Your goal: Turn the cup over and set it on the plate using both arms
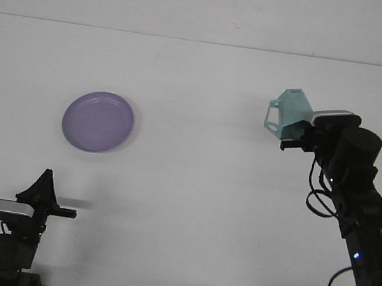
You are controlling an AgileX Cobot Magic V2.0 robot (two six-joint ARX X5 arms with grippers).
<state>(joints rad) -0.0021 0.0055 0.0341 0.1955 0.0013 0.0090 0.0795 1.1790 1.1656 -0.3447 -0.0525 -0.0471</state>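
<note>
Pale teal plastic shows at the tip of the right gripper (pixel 298 132), which is clamped onto a cup (pixel 290 114) and holds it up off the white table (pixel 192 185) on the right side of the scene. The cup hangs tilted, its square handle pointing left and its body angled away from the black wrist behind it, a pose that looks like part of turning it over rather than carrying it level; which end is the mouth cannot be made out. Behind the claw, the right arm rises steeply from the lower right corner, cables looping along it, so the cup has clear air beneath it and room to rotate. Well apart from it, on the left half of the table, lies a round lilac plate (pixel 98 121), flat and bare, evidently waiting to receive the cup. In the lower left corner the left gripper (pixel 46 187) points upward in a dark wedge near its base, holding nothing; whether its fingers are parted cannot be told. It sits nearer the plate than the right arm does, which suits a handover, since the cup must cross the table to reach the plate.
</note>
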